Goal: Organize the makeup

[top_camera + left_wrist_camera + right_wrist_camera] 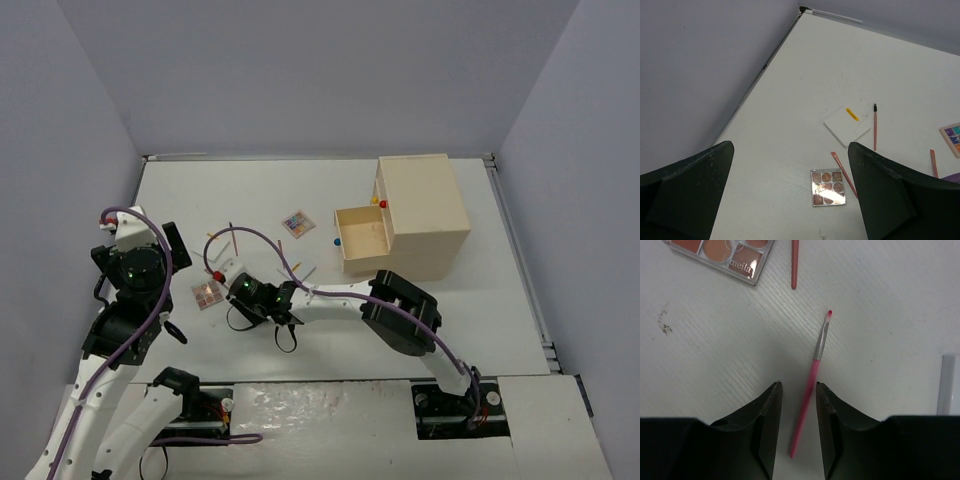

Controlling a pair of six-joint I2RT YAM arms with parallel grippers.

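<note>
My right gripper [798,386] is open and low over the table, its jaws on either side of a thin pink pencil-like brush [812,371] without touching it. A brown eyeshadow palette [722,251] and another reddish pencil [794,264] lie just ahead. In the top view this gripper [238,296] is next to the brown palette [207,294]. My left gripper [790,150] is open and empty, well above the palette [828,187], a white card [846,126] and thin pencils [874,127]. A colourful palette [297,223] lies further back.
The beige wooden drawer box [425,212] stands at the right back, with one drawer [360,240] pulled open towards the left. A white card edge [949,385] shows right of my right gripper. The side wall [700,75] runs close along the left.
</note>
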